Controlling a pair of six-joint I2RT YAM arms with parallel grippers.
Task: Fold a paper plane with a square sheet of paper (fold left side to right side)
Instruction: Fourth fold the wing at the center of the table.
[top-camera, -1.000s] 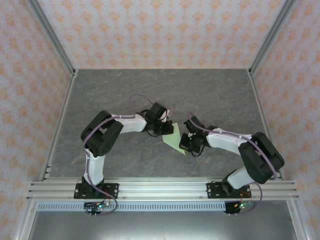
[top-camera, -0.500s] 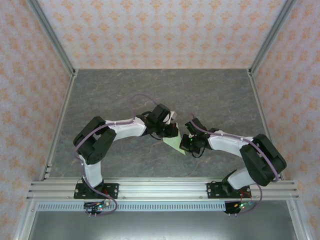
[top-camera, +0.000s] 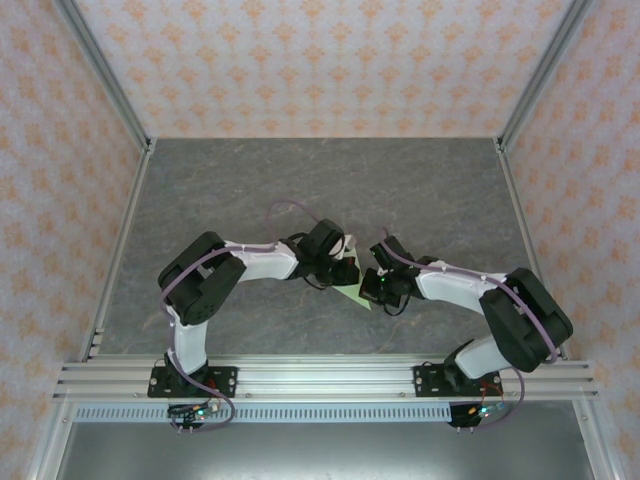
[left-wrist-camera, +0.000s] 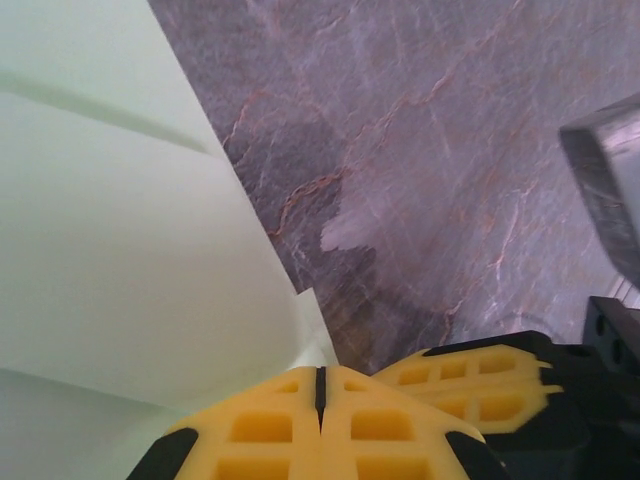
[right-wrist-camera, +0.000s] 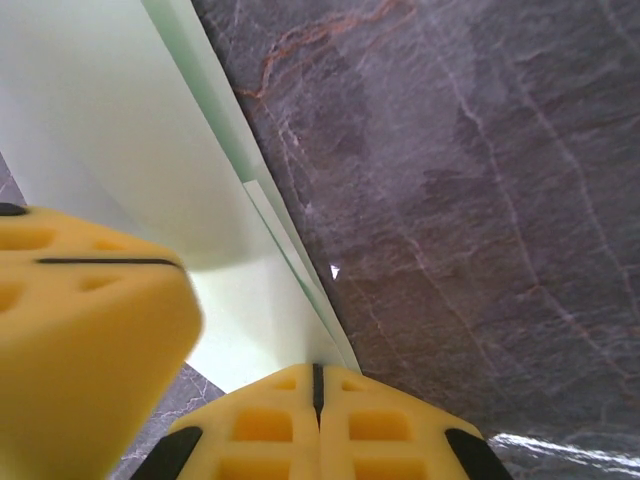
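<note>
Both arms fold inward with elbows flared outward, the left tool (top-camera: 343, 270) and right tool (top-camera: 373, 286) nearly nose to nose, each one's yellow fingers (left-wrist-camera: 265, 430) pressed flush together, pressing down on the sheet of paper (top-camera: 355, 294).

In the top view, the green paper (top-camera: 352, 292) is largely covered at frame centre by the left gripper (top-camera: 344, 272) and the right gripper (top-camera: 374, 286), and its folds are too small to be read. In both wrist views it is cut off at the left and top edges. A yellow finger (right-wrist-camera: 85, 330) is blurred at the lower left of the right wrist view.
</note>
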